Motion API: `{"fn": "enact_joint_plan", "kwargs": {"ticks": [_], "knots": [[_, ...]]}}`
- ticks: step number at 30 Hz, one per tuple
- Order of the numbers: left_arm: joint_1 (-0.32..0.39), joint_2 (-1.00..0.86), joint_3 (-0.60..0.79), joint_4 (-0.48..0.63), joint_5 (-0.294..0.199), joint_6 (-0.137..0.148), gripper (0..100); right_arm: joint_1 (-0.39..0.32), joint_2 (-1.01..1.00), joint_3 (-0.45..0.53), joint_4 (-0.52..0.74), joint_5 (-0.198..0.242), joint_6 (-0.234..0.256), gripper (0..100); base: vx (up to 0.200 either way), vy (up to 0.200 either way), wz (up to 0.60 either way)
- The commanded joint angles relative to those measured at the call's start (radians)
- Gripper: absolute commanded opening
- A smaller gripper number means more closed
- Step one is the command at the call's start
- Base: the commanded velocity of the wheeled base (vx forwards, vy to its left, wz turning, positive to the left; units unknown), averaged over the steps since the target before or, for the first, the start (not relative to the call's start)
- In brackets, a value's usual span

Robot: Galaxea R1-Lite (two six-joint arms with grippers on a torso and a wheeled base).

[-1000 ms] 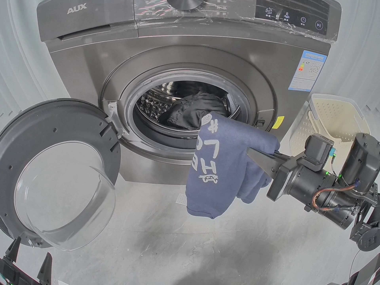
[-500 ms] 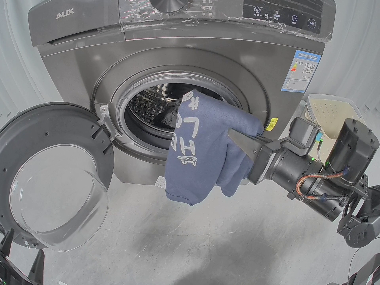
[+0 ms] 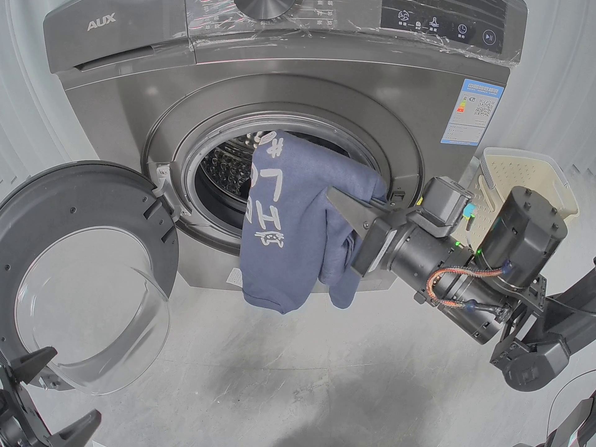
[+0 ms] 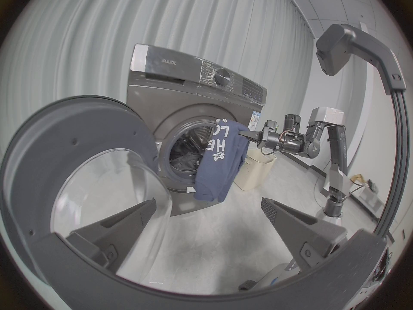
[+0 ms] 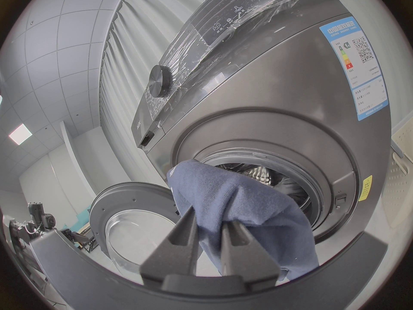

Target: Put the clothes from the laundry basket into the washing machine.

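Observation:
A blue sweatshirt (image 3: 292,218) with white print hangs in front of the open mouth of the grey washing machine (image 3: 248,82), its top edge level with the drum's upper rim. My right gripper (image 3: 344,203) is shut on the sweatshirt's right fold; in the right wrist view the fingers (image 5: 189,229) pinch the blue cloth (image 5: 249,212). A dark garment (image 4: 185,160) lies inside the drum. The cream laundry basket (image 3: 528,175) stands right of the machine, behind my right arm. My left gripper (image 4: 206,203) sits low at the left, open and holding nothing.
The round machine door (image 3: 81,268) is swung fully open to the left, close above my left gripper (image 3: 71,385). Bare grey floor (image 3: 279,367) lies in front of the machine. White curtains hang behind and beside it.
The right arm has carried the sweatshirt left and closer to the drum opening, now covering most of it. The left gripper has tilted at the lower left. The head camera shifted early on.

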Motion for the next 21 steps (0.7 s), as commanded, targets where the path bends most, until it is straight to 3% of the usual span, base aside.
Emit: {"fn": "enact_joint_plan", "kwargs": {"ticks": [1,4,7,8,15,21], "knots": [[-0.061,0.373,-0.006,-0.179,-0.086,0.018,100,0.007,0.046,-0.076,-0.029,-0.006,-0.006,0,0.0,0.0,0.0],[-0.156,0.506,-0.004,-0.276,-0.077,0.006,100,0.009,0.042,-0.075,-0.032,-0.006,-0.006,0,0.0,0.0,0.0],[-0.199,0.57,-0.004,-0.309,-0.065,0.003,100,0.009,0.037,-0.075,-0.035,-0.006,-0.006,0,0.0,0.0,0.0],[-0.249,0.664,-0.007,-0.361,-0.046,-0.008,100,0.009,0.023,-0.072,-0.035,-0.006,-0.006,0,0.0,0.0,0.0],[-0.308,0.923,-0.007,-0.564,-0.037,-0.024,100,0.01,0.003,-0.039,-0.032,-0.007,-0.006,0,0.0,0.0,0.0],[-0.376,1.075,-0.007,-0.631,-0.034,-0.044,100,0.013,0.002,-0.006,-0.032,-0.035,-0.02,0,0.0,0.0,0.0]]}}
